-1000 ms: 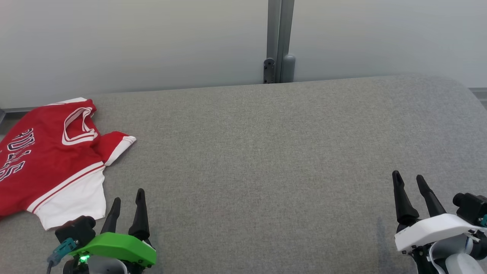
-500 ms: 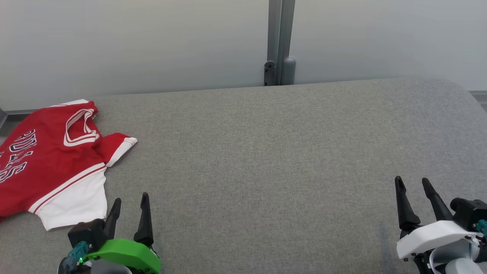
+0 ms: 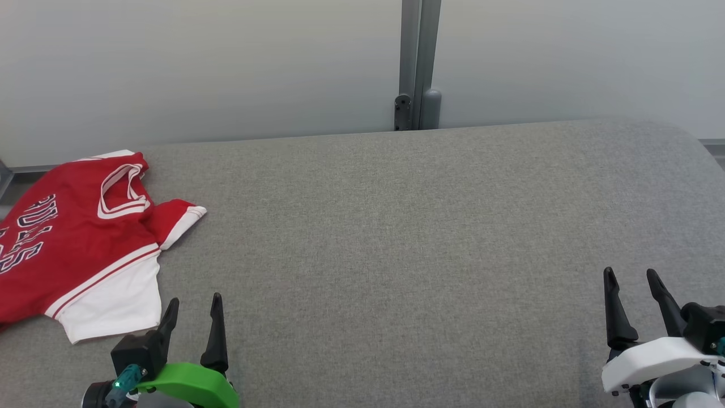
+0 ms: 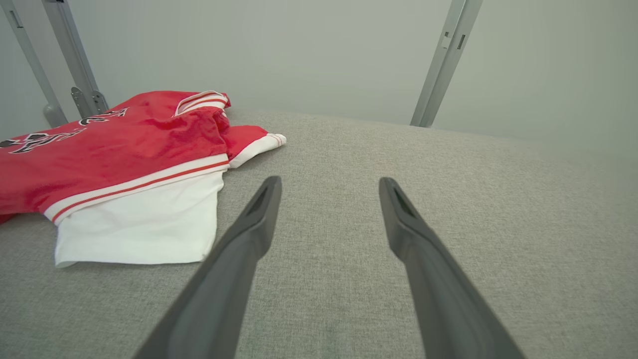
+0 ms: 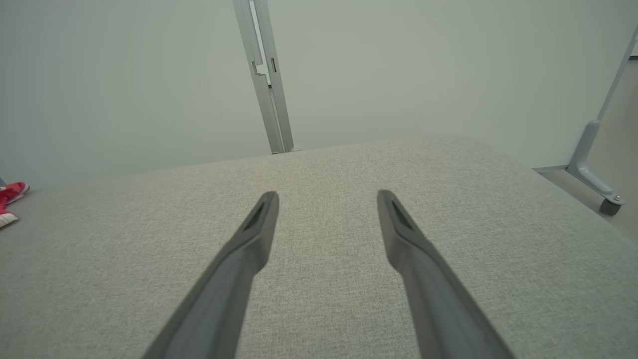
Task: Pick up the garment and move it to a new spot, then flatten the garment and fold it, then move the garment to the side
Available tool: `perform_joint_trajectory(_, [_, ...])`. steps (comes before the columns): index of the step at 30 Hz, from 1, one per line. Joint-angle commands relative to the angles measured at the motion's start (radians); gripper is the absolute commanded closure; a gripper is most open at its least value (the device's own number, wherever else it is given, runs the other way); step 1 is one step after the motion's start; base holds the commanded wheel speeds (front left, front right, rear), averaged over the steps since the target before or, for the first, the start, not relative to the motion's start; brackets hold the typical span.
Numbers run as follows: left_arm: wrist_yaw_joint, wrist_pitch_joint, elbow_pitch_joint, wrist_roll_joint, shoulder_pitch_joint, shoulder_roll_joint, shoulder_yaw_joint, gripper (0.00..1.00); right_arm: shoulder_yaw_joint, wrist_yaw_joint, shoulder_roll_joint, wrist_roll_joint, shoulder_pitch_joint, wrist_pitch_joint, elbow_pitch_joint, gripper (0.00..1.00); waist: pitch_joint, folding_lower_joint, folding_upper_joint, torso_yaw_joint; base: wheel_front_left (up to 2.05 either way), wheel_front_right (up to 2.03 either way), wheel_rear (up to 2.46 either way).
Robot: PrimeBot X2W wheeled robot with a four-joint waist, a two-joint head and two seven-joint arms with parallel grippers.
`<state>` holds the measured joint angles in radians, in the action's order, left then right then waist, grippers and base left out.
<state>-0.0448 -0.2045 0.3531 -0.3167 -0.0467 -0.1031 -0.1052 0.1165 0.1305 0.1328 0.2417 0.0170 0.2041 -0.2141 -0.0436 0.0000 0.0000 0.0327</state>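
Red-and-white garment [image 3: 73,243] lies rumpled at the tabletop's [image 3: 396,255] far left edge, just beside left gripper [image 3: 194,298] — right gripper [image 3: 630,272] well apart, both empty with fingers spread — risk: a shallow pinch catches one layer, and the rest drags off the edge.

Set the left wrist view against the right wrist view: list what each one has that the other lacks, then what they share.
Left wrist, not right: the jersey with its collar, lettering and white panel, and the left gripper, fingers apart.
Right wrist, not left: a caster at the far right, and the right gripper, fingers apart. Of the jersey it catches just a red scrap at the left edge.
Both: the grey pad, the pale wall and a metal post.
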Motion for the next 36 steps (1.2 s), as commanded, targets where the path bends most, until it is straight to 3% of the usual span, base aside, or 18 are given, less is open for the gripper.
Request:
perform_joint_trajectory(1, [-0.007,-0.010,0.003,0.023,0.005,0.001,0.003,0.00,0.002,0.000,0.003,-0.022,0.012,0.010,0.004,0.00,-0.002,0.0000,0.0000,0.001,0.00,0.00,0.00])
perform_joint_trajectory(30, [-0.044,-0.064,0.043,0.212,0.017,0.033,0.036,0.00,0.014,0.000,-0.006,-0.154,0.048,0.063,0.002,0.00,-0.016,0.0000,0.0000,0.007,0.00,0.00,0.00])
perform_joint_trajectory(36, [-0.054,-0.062,0.057,0.189,0.012,0.039,0.050,0.00,0.014,0.000,-0.006,-0.139,0.045,0.063,-0.005,0.00,-0.019,0.0000,0.0000,0.008,0.00,0.00,0.00])
